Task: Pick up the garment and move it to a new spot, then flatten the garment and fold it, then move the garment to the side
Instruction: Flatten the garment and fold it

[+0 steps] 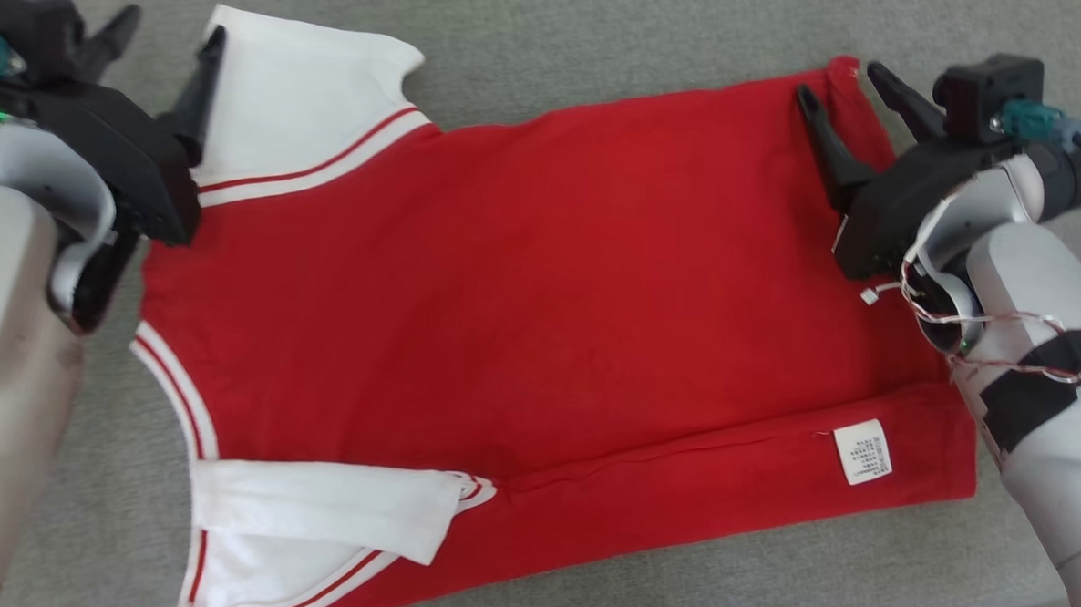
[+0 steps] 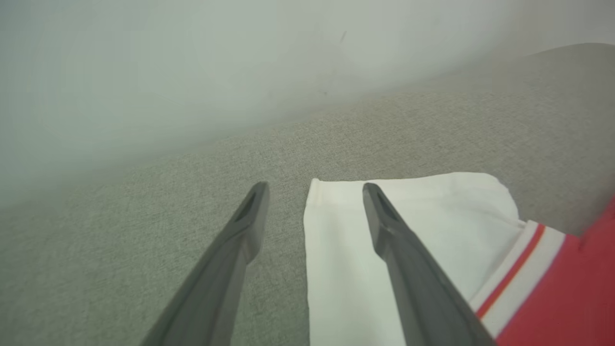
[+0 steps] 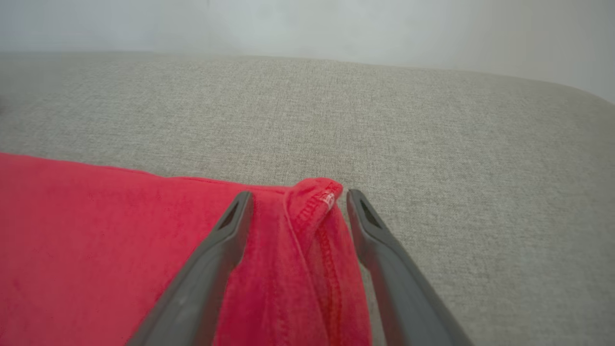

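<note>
The head view gives us the whole red garment (image 1: pixel 521 277), one piece spread flat on the grey cushion (image 1: pixel 583 28), with the neck end toward 9 o'clock and the hem toward 3 o'clock. The wrist views add a pale wall (image 2: pixel 144 72) rising behind the cushion.

At 10 o'clock our left gripper (image 1: pixel 175 20) stands spread wide and grasps nothing. In its wrist view one finger lies over bare cushion and the other over the upper sleeve (image 1: pixel 303 86). We cannot tell whether that finger touches the cloth.

We count two white sleeves, each joined to the red by striped trim. The upper one is at 11 o'clock. The lower sleeve (image 1: pixel 321 509), at 7 o'clock, is folded across itself.

At 4 o'clock one white care label (image 1: pixel 863 452) sits on the near strip of red cloth. Its print is too small for us to read.

At 2 o'clock our right gripper (image 1: pixel 837 81) is also released. Its two fingers stand either side of the raised hem corner (image 3: pixel 314 199), whose stitching shows in the right wrist view.
</note>
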Robot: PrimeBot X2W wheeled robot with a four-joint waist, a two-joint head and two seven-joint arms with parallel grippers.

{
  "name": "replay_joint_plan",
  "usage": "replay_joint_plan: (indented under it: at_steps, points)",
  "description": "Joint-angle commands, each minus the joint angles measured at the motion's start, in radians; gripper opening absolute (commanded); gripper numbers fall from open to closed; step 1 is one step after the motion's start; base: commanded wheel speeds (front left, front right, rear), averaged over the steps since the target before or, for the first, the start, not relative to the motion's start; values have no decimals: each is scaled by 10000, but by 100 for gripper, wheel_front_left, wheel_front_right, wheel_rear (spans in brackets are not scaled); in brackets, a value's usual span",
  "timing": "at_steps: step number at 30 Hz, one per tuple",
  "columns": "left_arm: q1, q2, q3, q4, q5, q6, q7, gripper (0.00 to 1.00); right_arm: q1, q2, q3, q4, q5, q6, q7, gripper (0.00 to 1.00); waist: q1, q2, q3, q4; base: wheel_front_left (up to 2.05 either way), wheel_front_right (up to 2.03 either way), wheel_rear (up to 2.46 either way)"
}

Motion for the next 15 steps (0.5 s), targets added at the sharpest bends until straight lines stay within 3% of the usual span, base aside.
replay_joint_plan:
  at_steps: [1, 15]
  points:
    - [-219, 77, -120, 185, -138, 17, 35, 100, -207, 58, 136, 100, 116, -24, 14, 100, -3, -3, 274, -288, 0, 0, 0]
    - [-1303, 222, -1467, 1729, -1225, 16, 225, 100, -1141, 329, 1447, 729, 1150, -24, -246, 100, -3, -3, 719, -834, 0, 0, 0]
